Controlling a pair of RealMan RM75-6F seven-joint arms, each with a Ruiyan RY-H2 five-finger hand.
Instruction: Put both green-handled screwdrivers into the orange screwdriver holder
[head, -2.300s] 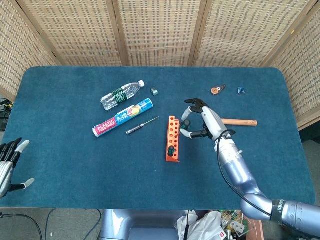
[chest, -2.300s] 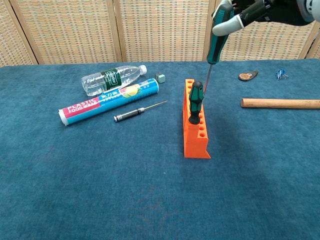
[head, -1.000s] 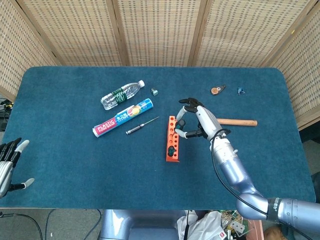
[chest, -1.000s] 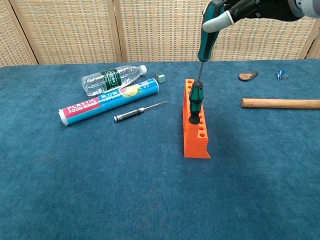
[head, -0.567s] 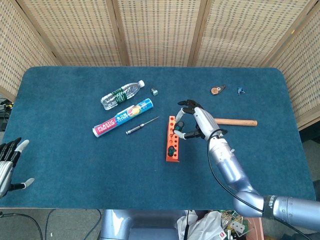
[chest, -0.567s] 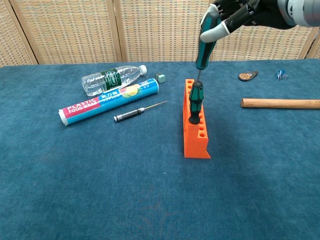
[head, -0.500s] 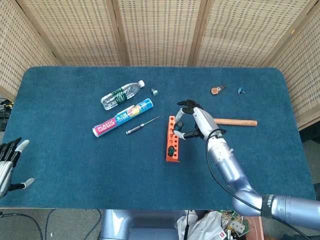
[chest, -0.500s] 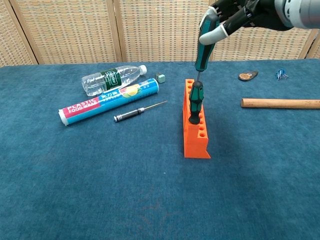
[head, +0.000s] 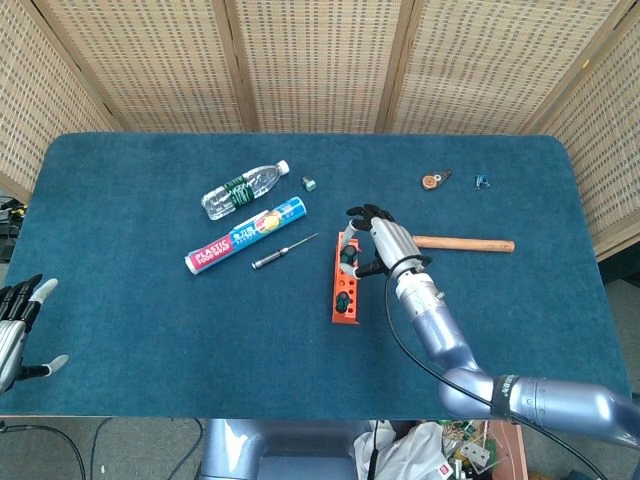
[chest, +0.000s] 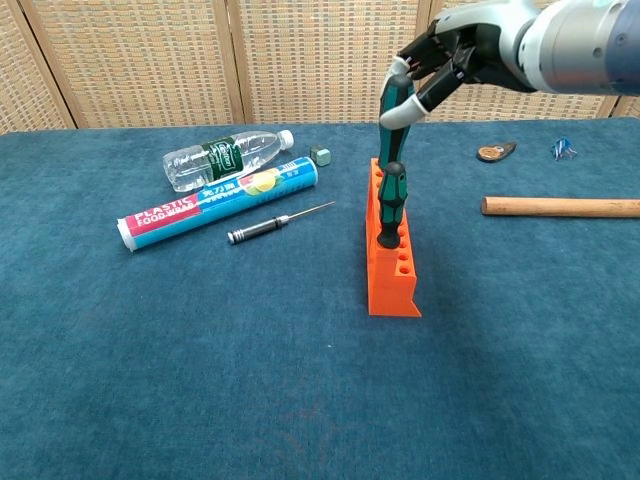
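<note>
Nearest in chest view: holder (chest: 393, 262) sits on table (chest: 200, 380), long axis running away from the cameras, holes up, so a driver goes in from above. 1st driver (chest: 391, 205) stands upright in a hole toward the near end, handle up, directly below & just in front of the R hand (chest: 450, 55).

R hand is above the holder's far half, fingers clamped round the top of the 2nd driver (chest: 391, 110); grip is high on the handle so the shaft hangs down. Its shaft is hidden behind the 1st driver's handle, so can't tell if the tip is in a hole yet. Judging by how low the handle sits, prob. partly in, w/ the hand holding to steer it straight. Head view: hand (head: 378, 244) right over the holder (head: 342, 290).

Beyond/right of hand: wooden rod (chest: 560, 207), well apart. Left of hand: small black driver (chest: 278, 223), food wrap roll, bottle (chest: 225, 157), none in the way.

L hand (head: 18, 325) is at the table's near left edge, far from the work, fingers apart, holding nothing; idle since one hand does this job.
</note>
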